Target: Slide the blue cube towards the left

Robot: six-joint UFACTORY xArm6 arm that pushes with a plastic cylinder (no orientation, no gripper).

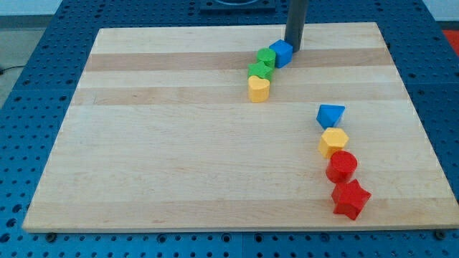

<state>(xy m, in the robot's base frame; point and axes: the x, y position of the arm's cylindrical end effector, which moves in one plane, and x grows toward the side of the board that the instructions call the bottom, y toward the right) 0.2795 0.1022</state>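
The blue cube [282, 52] sits near the view's top, right of centre, on the wooden board [179, 143]. My tip [294, 49] is at the cube's right side, touching or almost touching it. The rod rises out of the view's top. A green block [267, 56] touches the cube's left side. A second green block [259, 70] lies just below it, and a yellow heart-shaped block [258, 89] sits below that.
At the view's right a column runs downward: a blue triangular block [330, 115], a yellow hexagon [333, 141], a red cylinder [342, 165] and a red star [350, 198]. A blue perforated table surrounds the board.
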